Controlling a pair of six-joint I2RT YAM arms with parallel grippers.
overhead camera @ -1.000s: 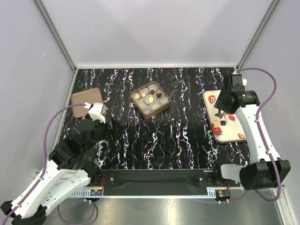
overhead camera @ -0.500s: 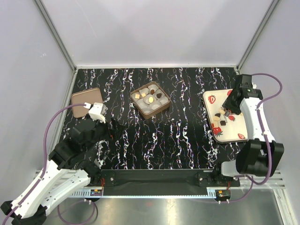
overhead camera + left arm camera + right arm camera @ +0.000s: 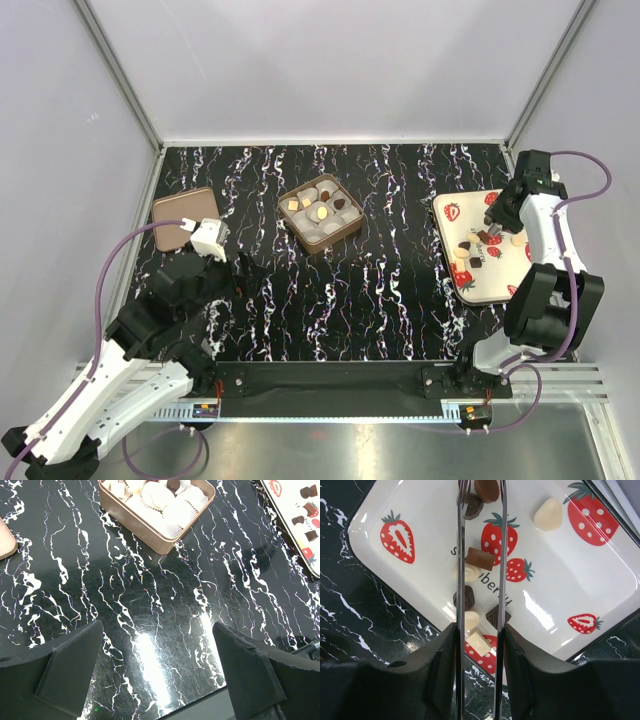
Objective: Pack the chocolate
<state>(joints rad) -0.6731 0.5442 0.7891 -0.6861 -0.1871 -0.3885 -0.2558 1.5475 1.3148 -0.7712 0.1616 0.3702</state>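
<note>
Chocolate [image 3: 480,558] lies mostly on the tray [image 3: 600,575] at the right, with a few pieces in the box [image 3: 145,527]. The right gripper [image 3: 481,486] has its jaws part open above the tray, still empty; the left gripper [image 3: 159,680] hangs wide open, holding nothing. Best to lower around a brown piece, squeeze gently, lift straight up clear of the dark piece alongside, then head for an empty cup [image 3: 178,516].

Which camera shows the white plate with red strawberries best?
Right wrist view: the white rectangular strawberry plate fills it, prints sharp. The top view shows the plate small, partly under the right arm. The left wrist view: one corner.
</note>
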